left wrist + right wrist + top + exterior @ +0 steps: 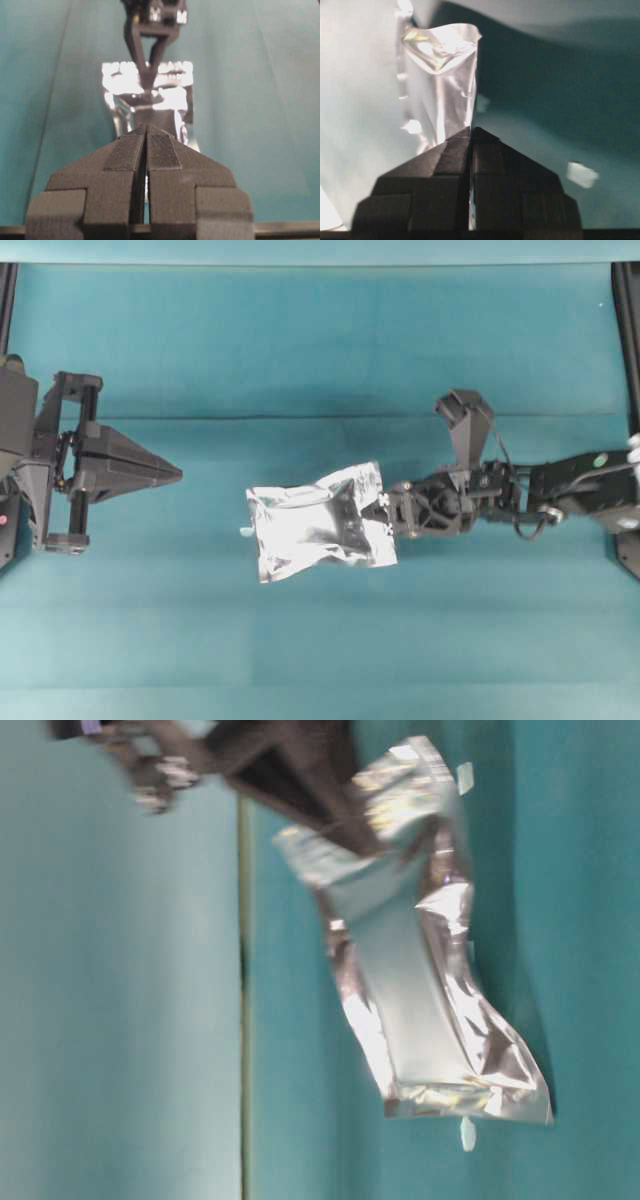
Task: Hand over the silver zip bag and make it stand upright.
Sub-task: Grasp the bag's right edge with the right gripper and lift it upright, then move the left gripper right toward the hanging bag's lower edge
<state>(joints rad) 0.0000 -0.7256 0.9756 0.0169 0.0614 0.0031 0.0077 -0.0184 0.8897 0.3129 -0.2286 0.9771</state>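
From my left wrist camera, nearest me, the left gripper [146,145] has its fingers pressed together, holding nothing. Beyond it, near the middle of the teal table [300,330], I see the silver zip bag [320,522], crinkled. The right gripper [385,515] reaches in from the right, clamped on the bag's right edge. A tiny pale bit [244,531] lies just beside the bag's left edge.

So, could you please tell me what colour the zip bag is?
Shiny, crinkled silver; the silver zip bag shows best in the overhead view.
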